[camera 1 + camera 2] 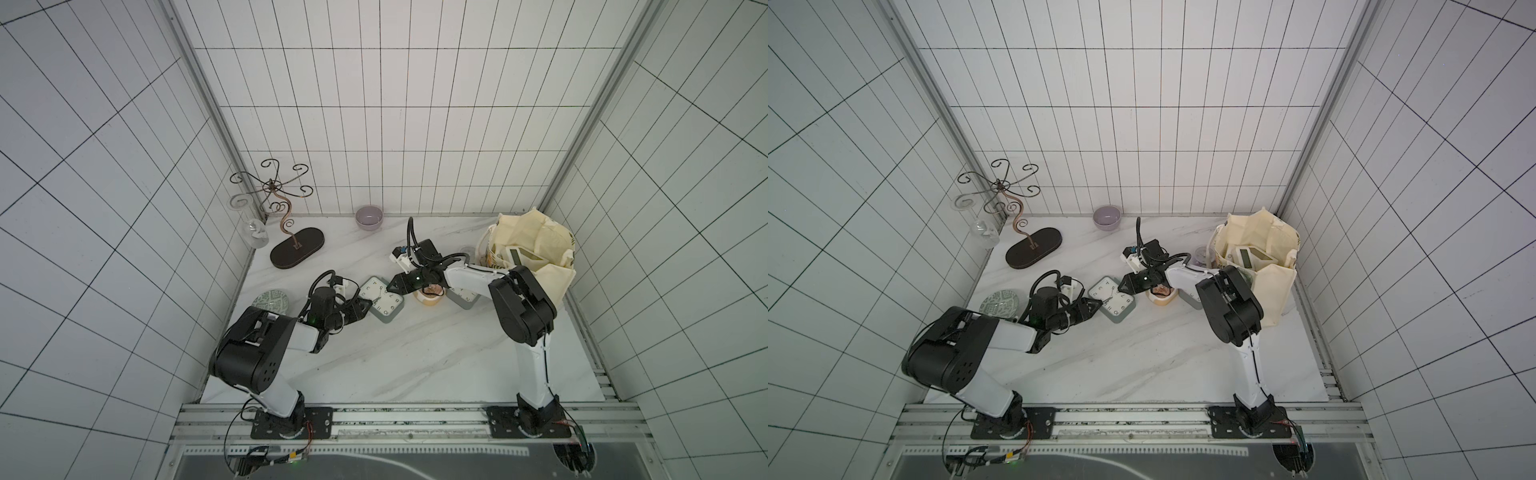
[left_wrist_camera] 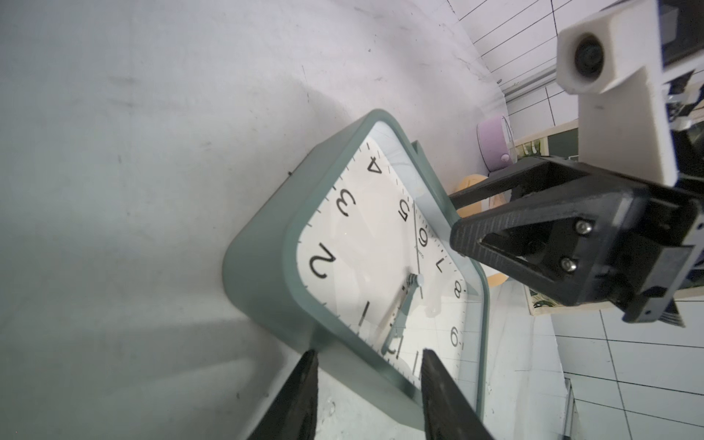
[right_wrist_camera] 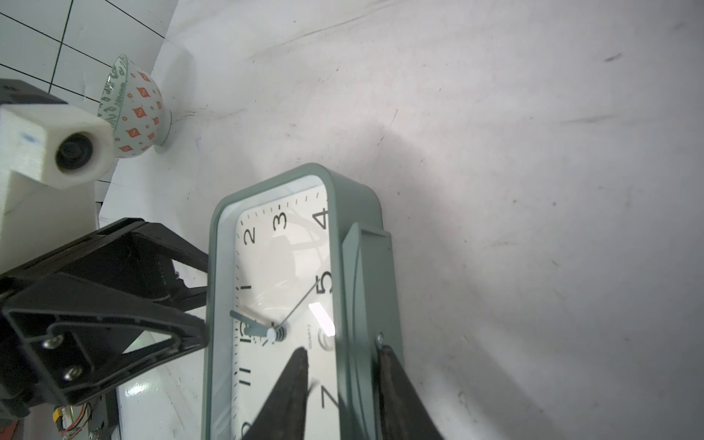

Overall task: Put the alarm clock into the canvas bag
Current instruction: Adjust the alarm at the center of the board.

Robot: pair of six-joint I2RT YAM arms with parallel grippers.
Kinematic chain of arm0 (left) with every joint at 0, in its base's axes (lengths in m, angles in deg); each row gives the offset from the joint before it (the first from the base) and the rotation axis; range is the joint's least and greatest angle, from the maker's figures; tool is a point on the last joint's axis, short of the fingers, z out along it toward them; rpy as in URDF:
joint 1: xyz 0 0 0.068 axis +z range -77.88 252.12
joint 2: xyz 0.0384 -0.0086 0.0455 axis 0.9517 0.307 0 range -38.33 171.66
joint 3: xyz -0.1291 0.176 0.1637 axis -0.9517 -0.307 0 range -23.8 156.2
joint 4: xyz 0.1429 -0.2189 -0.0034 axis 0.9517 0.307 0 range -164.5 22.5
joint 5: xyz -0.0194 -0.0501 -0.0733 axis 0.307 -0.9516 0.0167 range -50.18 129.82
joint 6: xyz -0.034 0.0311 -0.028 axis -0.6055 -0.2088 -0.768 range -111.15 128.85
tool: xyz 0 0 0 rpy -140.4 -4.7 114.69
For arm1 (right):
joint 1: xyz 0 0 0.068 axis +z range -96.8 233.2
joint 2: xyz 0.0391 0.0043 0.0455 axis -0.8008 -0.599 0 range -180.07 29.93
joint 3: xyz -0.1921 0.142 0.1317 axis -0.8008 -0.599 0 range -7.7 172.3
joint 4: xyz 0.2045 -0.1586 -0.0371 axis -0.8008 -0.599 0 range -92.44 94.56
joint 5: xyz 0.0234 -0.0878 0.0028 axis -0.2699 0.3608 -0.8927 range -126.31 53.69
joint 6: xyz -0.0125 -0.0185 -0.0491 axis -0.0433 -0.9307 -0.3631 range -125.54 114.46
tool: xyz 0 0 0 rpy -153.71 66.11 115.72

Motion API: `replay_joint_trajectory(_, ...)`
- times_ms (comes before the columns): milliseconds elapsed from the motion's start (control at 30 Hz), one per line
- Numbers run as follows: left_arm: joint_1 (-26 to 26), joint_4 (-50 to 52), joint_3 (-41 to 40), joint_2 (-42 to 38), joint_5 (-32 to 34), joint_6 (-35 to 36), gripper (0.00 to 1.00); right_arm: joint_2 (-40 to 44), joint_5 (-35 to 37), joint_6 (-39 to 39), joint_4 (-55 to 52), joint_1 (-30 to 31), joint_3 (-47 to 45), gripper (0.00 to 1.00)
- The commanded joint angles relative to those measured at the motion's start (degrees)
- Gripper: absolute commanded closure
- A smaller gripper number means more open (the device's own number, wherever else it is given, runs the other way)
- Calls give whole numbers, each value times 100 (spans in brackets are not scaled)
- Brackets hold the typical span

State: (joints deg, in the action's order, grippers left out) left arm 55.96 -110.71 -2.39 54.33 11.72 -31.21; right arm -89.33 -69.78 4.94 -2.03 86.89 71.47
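Note:
The alarm clock [image 1: 383, 300] [image 1: 1113, 300] is sage green and square with a white face, and it lies tilted on the marble table. My left gripper [image 1: 368, 304] [image 2: 367, 354] clamps its near-left edge, one finger on the glass and one under the case. My right gripper [image 1: 394, 286] [image 3: 343, 349] pinches the opposite edge, one finger on the face and one on the back stand. The canvas bag [image 1: 540, 232] [image 1: 1262, 235] stands open at the back right, cream, with a white display device inside.
A second green clock [image 1: 463, 297] and a yellow cup [image 1: 430, 297] sit under the right arm. A patterned bowl [image 1: 272, 301] stands left of the left wrist. A scrolled metal stand [image 1: 297, 249], a wine glass [image 1: 253, 232] and a lilac bowl [image 1: 369, 217] line the back.

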Motion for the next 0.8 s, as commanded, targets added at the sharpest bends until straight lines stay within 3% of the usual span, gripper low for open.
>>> replay_joint_trajectory(0, 17, -139, 127, 157, 0, 20, 63, 404, -388, 165, 244, 85, -262, 68)
replay_joint_trajectory(333, -1, -144, 152, 209, -23, 48, 74, 807, -1050, 851, 1119, 274, -831, 73)
replay_joint_trajectory(767, -1, 260, 187, 44, 207, 216, 82, 971, -979, 1148, 1228, 682, -1000, 72)
